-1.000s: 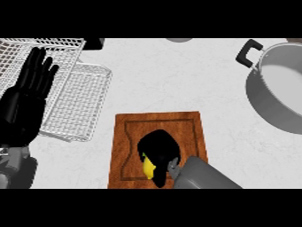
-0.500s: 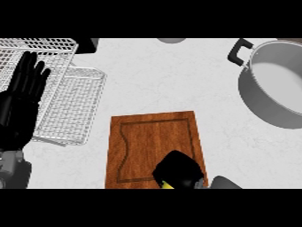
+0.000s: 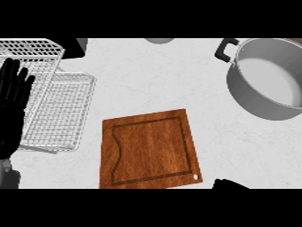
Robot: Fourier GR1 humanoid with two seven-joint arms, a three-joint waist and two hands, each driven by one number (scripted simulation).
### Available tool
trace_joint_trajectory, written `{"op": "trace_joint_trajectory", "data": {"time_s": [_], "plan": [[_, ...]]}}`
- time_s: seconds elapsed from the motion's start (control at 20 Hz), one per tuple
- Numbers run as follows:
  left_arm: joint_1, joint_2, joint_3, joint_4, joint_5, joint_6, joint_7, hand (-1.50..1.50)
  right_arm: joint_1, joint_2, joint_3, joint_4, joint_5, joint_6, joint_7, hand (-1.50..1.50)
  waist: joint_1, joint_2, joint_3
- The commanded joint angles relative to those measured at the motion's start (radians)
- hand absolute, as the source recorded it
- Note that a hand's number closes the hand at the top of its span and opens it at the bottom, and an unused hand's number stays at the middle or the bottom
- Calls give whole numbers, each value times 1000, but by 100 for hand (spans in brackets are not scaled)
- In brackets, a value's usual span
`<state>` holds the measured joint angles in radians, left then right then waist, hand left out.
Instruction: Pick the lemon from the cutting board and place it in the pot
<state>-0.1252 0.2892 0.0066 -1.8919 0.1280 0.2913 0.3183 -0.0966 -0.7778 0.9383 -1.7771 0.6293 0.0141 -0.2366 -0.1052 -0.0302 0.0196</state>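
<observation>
Cutting board (image 3: 150, 150) lies bare near the surface's front edge, a bit tilted, no lemon on it. Lemon isn't visible anywhere in the head view; judging from the task it's prob. in the right hand (image 3: 229, 184), of which only a dark tip shows at the lower edge, just off the board's front right corner. Can't tell whether that hand is clenched or grasping anything – too little of it in view. Pot (image 3: 279, 77) sits at the surface's far right corner, upright, mouth open, black handle toward the far side; inside looks pale and holds nothing, so the place step isn't done. Board and pot are well apart w/ bare surface (image 3: 160, 84) between, so the carry would run diagonally from front to far right. Left hand (image 3: 6, 111) rests at the left edge, released, fingers straight and pointing up, over the wire dish rack (image 3: 58, 111) – parked out of the way, no part in the job. The rack holds nothing visible. Small grey round obj. (image 3: 158, 40) at the far edge, too cropped to ID.
</observation>
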Motion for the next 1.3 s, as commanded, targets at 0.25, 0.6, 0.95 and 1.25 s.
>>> {"op": "trace_joint_trajectory", "data": {"time_s": [0.25, 0.6, 0.95, 1.25], "plan": [[83, 21, 51, 29, 13, -2, 13, 0, 209, -215, -382, -211, -367, -282, -230, 150, -16, 19, -16], [55, 26, 64, 61, 29, -20, -8, 0, 280, -308, -732, -177, -739, -249, -332, 150, 10, 27, -18], [31, 19, 28, 103, 25, -46, -31, 0, 314, -382, -961, 25, -1028, -21, -419, 150, 69, 34, -20], [-20, 28, 21, 128, 47, -79, -23, 0, 285, -380, -1002, 245, -1071, 125, -482, 150, 108, 36, -19]]}}
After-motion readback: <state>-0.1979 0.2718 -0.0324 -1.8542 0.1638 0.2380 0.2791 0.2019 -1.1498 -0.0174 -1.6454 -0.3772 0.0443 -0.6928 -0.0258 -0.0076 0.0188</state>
